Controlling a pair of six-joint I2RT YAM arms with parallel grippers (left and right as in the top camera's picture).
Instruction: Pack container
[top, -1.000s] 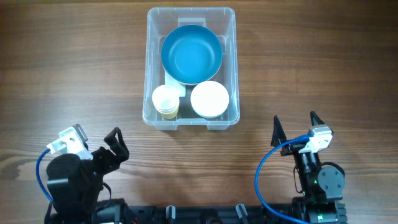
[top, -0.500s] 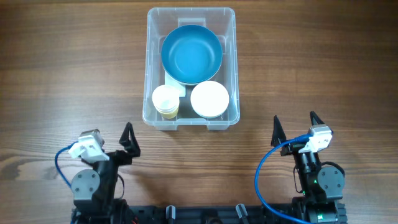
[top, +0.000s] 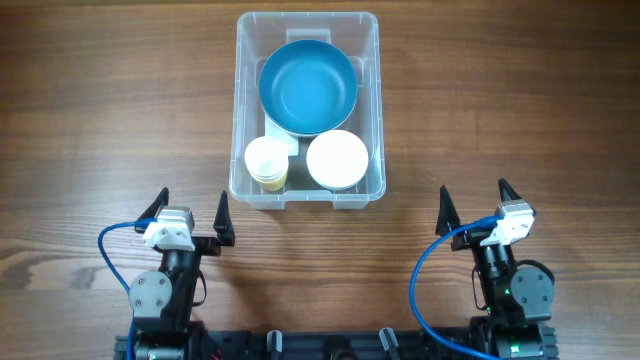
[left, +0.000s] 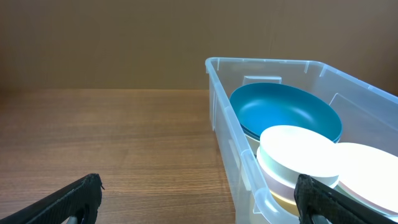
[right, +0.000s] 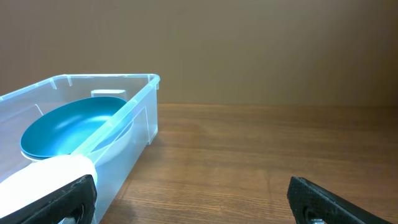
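The clear rectangular container (top: 240, 100) stands at the table's middle back. It holds a blue bowl (top: 308, 87), a white bowl (top: 337, 160) and stacked cups with a white one on top (top: 266, 160). My left gripper (top: 190, 213) is open and empty near the front left. My right gripper (top: 475, 200) is open and empty near the front right. The container shows in the left wrist view (left: 225, 118), on the right, and in the right wrist view (right: 140, 118), on the left. The open left fingers (left: 199, 199) and right fingers (right: 193, 198) frame bare wood.
The wooden table (top: 110, 110) spreads on all sides of the container. The arm bases and blue cables (top: 425, 270) sit at the front edge.
My left arm has swung right and straightened to face the container, its gripper now at the front left pointing forward. The right arm and the container's contents have not moved.
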